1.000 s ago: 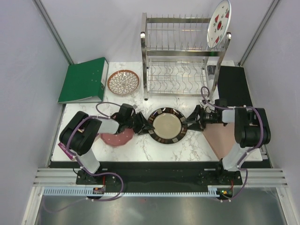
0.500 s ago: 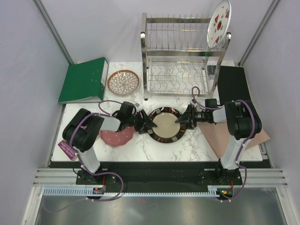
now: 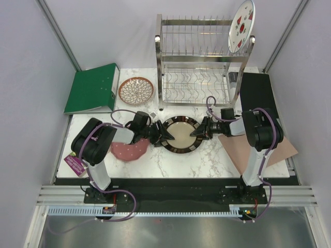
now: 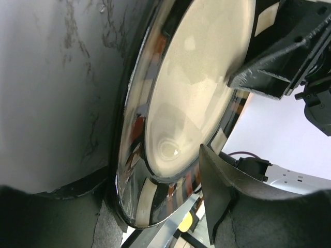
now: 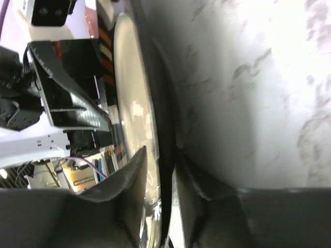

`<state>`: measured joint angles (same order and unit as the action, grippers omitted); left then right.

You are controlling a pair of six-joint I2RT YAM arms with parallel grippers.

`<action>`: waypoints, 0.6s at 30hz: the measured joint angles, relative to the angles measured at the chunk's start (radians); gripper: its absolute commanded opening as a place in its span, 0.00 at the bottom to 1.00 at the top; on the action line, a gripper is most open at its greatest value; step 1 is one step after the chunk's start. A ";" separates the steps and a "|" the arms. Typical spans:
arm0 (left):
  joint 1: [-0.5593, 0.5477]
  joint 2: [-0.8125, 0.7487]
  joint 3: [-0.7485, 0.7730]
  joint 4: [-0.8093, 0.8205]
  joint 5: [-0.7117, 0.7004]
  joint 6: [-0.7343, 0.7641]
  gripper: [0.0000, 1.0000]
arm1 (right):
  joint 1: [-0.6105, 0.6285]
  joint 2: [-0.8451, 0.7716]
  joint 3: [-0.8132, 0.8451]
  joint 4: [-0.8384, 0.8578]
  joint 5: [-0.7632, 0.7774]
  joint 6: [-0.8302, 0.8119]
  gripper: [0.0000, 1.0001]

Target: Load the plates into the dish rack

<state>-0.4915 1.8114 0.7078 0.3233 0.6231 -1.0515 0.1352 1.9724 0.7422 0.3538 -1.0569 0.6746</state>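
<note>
The dark-rimmed plate (image 3: 181,135) with a beige centre lies on the marble between both arms. My left gripper (image 3: 164,135) stands open around its left rim, with a gap between the upper finger (image 4: 222,191) and the plate (image 4: 181,103). On the right rim (image 5: 132,103) my right gripper (image 3: 198,133) (image 5: 161,155) is shut, one finger on each face. The pink plate (image 3: 129,151) lies partly under the left arm. The petal-pattern plate (image 3: 136,90) sits at the back left. The strawberry plate (image 3: 241,26) stands in the top tier of the steel dish rack (image 3: 199,62).
A green binder (image 3: 93,88) lies at the back left. A black mat (image 3: 257,93) and a tan sheet (image 3: 253,152) cover the right side beneath the right arm. A purple packet (image 3: 74,165) rests at the left front edge.
My right gripper has slid left onto the dark-rimmed plate's right edge and closed on it. The left gripper has stayed at the left rim. The plate has shifted slightly left.
</note>
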 measured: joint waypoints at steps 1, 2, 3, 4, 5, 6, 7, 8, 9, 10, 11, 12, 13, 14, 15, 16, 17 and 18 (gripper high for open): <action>0.000 0.000 0.000 0.001 0.000 0.002 0.60 | 0.002 0.005 0.004 -0.003 0.010 0.002 0.21; -0.001 0.000 0.000 0.001 0.000 0.003 0.60 | 0.003 0.009 0.007 -0.006 0.021 -0.003 0.16; -0.001 0.000 0.000 0.001 0.000 0.005 0.61 | 0.003 0.011 0.007 -0.008 0.027 0.001 0.04; -0.001 0.000 0.000 0.001 0.000 0.006 0.63 | 0.003 0.011 0.008 -0.008 0.029 0.002 0.00; -0.001 0.000 0.000 0.002 0.000 0.006 0.66 | 0.004 0.010 0.008 -0.008 0.035 0.003 0.00; -0.006 0.000 0.002 0.009 -0.003 0.013 0.67 | 0.009 0.008 0.008 -0.006 0.045 0.003 0.00; -0.011 -0.001 0.004 0.009 -0.005 0.020 0.68 | 0.015 0.002 0.010 -0.007 0.054 0.000 0.00; -0.015 -0.005 0.010 -0.001 -0.010 0.029 0.71 | 0.019 -0.005 0.010 -0.012 0.063 -0.005 0.00; -0.015 -0.011 0.018 -0.019 -0.012 0.045 0.72 | 0.019 -0.015 0.009 -0.026 0.069 -0.011 0.00; -0.015 -0.016 0.025 -0.036 -0.014 0.058 0.73 | 0.019 -0.026 0.009 -0.042 0.074 -0.016 0.00; -0.015 -0.025 0.037 -0.069 -0.017 0.088 0.75 | 0.018 -0.045 0.010 -0.067 0.082 -0.026 0.00; -0.015 -0.034 0.051 -0.112 -0.019 0.124 0.76 | 0.018 -0.072 0.010 -0.098 0.091 -0.046 0.00; -0.012 -0.043 0.067 -0.159 -0.019 0.163 0.77 | 0.018 -0.105 0.013 -0.141 0.107 -0.077 0.00; -0.002 -0.055 0.086 -0.220 -0.019 0.209 0.78 | 0.016 -0.145 0.020 -0.198 0.130 -0.121 0.00; 0.015 -0.069 0.106 -0.283 -0.031 0.259 0.78 | 0.014 -0.186 0.027 -0.262 0.159 -0.171 0.00; 0.040 -0.085 0.122 -0.342 -0.050 0.304 0.78 | 0.011 -0.223 0.035 -0.330 0.184 -0.219 0.00; 0.072 -0.105 0.132 -0.396 -0.062 0.343 0.79 | 0.003 -0.261 0.049 -0.408 0.204 -0.270 0.00; 0.108 -0.132 0.132 -0.446 -0.073 0.373 0.80 | -0.006 -0.300 0.066 -0.493 0.221 -0.317 0.00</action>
<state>-0.3836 1.6794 0.8402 -0.1230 0.5503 -0.6781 0.1287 1.6726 0.8082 -0.1394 -0.8360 0.3576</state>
